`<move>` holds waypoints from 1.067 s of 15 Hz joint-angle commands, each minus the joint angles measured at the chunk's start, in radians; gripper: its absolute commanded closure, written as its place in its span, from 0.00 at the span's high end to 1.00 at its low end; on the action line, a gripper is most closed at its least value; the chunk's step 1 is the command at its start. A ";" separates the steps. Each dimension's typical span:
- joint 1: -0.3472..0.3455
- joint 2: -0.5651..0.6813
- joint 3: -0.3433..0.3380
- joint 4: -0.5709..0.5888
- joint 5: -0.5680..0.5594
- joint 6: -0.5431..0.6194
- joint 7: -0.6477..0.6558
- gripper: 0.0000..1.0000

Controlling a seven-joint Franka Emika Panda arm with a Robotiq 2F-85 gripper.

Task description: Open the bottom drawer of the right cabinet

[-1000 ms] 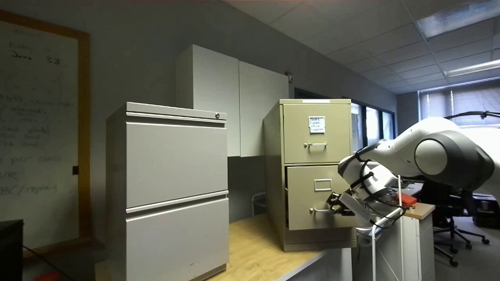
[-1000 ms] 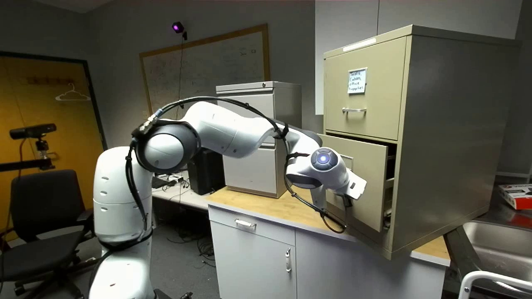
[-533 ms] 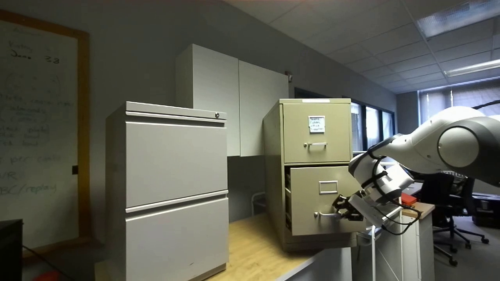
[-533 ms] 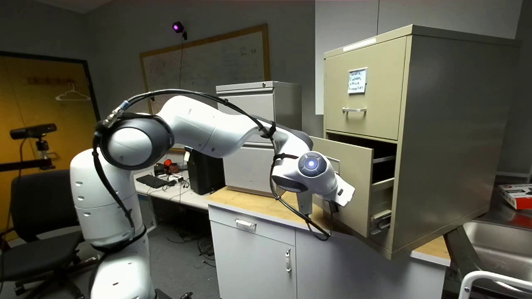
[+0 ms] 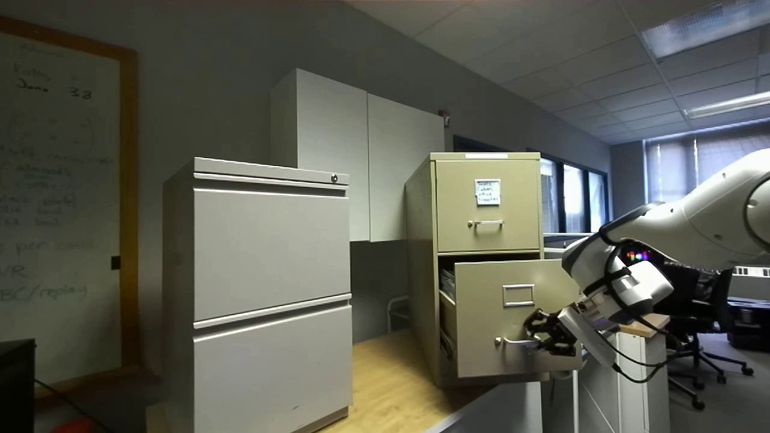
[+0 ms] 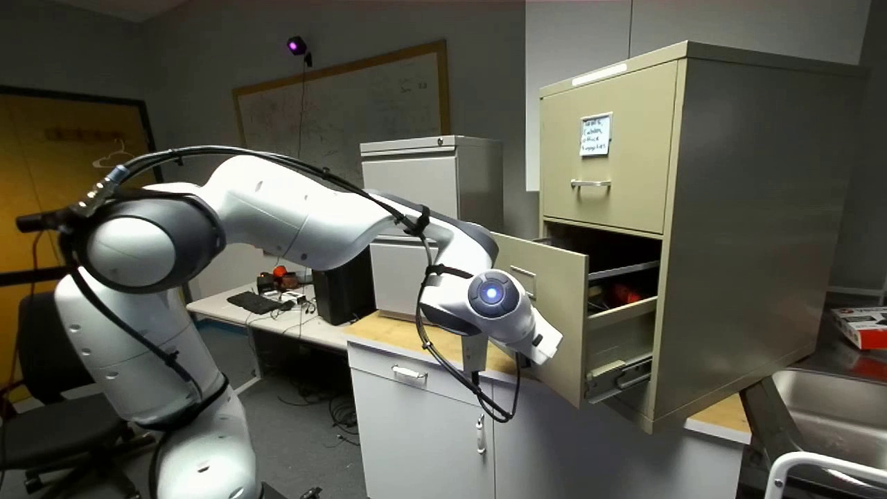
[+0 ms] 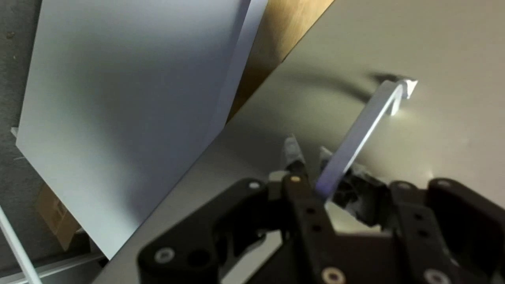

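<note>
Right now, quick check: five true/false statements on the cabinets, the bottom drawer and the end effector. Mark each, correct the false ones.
1. The tall tan metal filing cabinet has its deep tan metal bottom drawer pulled out. True.
2. Both its visible drawers stand open. False: the tan metal upper drawer, bearing a handwritten white label, is shut.
3. The black end effector is closed on the bottom drawer's slim silver metal handle. True.
4. The tan cabinet is the only cabinet in view. False: a boxy light grey two-drawer cabinet stands on the pale wooden counter.
5. A red item shows inside the bottom drawer. True.
</note>
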 commanded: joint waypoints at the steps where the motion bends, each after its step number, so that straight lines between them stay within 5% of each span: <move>1: 0.047 -0.112 -0.023 -0.195 -0.020 -0.072 -0.034 0.04; 16: 0.002 -0.415 -0.084 -0.514 -0.028 -0.205 -0.022 0.04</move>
